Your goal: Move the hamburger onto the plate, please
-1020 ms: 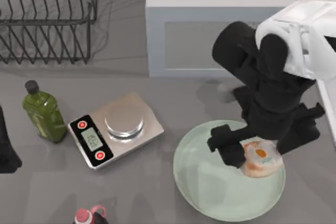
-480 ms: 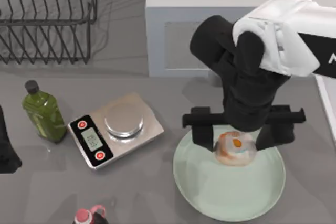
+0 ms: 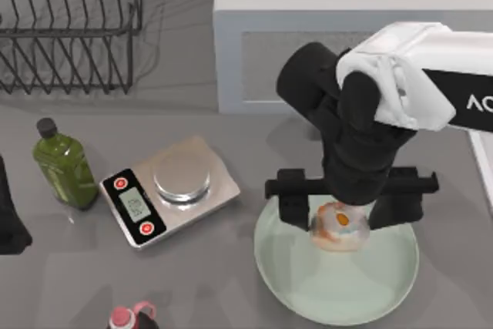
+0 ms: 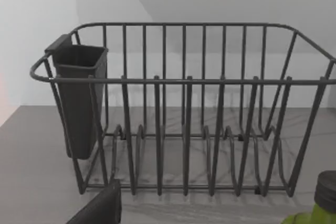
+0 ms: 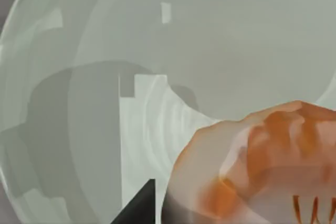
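Pale tan hamburger (image 3: pixel 339 226) (orange spot, reddish patches) clamped in right end effector (image 3: pixel 340 211), over mint-green plate (image 3: pixel 308 283) toward twelve o'clock.

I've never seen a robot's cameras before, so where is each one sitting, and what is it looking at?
Top view: above the table, looking down at the right gripper astride the hamburger over the plate.
Left wrist view: on the left arm, facing a wire dish rack.
Right wrist view: on the right arm, looking down.
Shared: top and right wrist views both show hamburger and plate.
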{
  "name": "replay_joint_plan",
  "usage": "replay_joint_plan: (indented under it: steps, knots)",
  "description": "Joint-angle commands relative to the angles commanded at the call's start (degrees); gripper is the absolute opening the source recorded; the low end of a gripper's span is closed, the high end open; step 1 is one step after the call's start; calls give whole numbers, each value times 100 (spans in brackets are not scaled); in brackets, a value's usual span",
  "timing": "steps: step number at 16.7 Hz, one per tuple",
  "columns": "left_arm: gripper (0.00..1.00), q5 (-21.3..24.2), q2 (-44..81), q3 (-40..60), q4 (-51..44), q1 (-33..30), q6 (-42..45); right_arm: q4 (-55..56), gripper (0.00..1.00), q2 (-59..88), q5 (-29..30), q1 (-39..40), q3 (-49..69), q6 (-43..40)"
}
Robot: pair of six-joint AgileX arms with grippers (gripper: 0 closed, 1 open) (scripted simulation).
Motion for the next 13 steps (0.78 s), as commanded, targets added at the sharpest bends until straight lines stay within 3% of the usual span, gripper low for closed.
replay_joint_plan:
  steps: [6,13]
  knots:
    - [100,0,0,0,0,0,0,361,0,145,-2,24,-252,2]
    - [100,0,0,0,0,0,0,361,53,145,-2,24,-252,2]
